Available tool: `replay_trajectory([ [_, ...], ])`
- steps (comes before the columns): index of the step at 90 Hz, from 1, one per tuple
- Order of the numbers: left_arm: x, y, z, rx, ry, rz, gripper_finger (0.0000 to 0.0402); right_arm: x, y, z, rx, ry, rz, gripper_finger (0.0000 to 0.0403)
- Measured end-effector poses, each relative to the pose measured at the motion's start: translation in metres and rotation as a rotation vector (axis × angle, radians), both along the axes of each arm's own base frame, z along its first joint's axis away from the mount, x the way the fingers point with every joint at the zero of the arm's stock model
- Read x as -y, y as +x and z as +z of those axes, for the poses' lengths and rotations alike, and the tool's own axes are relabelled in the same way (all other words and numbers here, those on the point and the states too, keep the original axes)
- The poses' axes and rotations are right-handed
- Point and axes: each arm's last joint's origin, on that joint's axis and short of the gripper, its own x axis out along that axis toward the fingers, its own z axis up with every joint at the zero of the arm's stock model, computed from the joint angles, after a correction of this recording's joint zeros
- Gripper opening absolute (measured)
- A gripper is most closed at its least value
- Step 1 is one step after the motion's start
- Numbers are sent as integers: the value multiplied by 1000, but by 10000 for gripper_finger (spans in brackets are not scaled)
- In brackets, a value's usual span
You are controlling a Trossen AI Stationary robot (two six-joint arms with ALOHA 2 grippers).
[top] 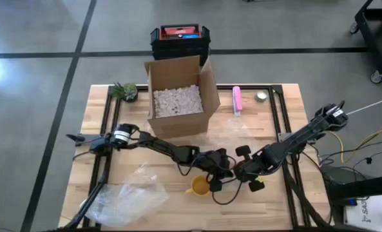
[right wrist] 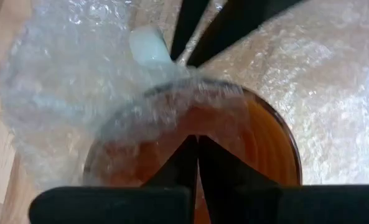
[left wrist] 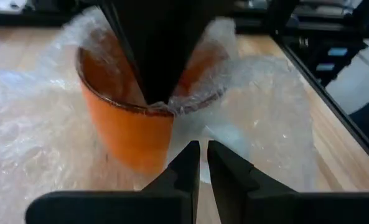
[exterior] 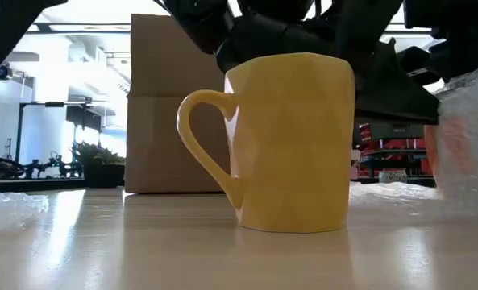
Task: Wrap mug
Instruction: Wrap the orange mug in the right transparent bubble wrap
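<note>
The upright orange mug (left wrist: 131, 124) is being flanked closely by the left gripper (left wrist: 203, 163) and right gripper (right wrist: 196, 155), both closed together, bubble wrap (right wrist: 78, 81) draped over its rim.

I'm seeing two slim black jointed arms; the left arm (top: 145, 140) is wearing a white band near its base, the right arm (top: 294, 143) is showing a white label, and black cables are looping between them.

No readable text except large letters, seemingly "SAJ", on the white box at the lower right. Red label on the black case (top: 180, 37) at 12 o'clock behind the cardboard box (top: 178, 96): too small to read.
</note>
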Motion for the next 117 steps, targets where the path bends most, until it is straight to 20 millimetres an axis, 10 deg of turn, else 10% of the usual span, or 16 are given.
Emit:
replay_trajectory([
  [23, -39, -25, 52, -95, 232, 308, 20, 0, -3, 7, 26, 32, -62, 0],
  [61, -96, -21, 19, -261, 195, 453, 91, -1, -2, 8, 34, 44, -98, 0],
  [89, -96, -18, -5, -330, 254, 444, 234, -1, -1, 7, 43, 57, -128, 0],
  [117, -91, -24, -28, -456, 315, 365, 225, -1, -1, 7, 48, 60, -128, 0],
])
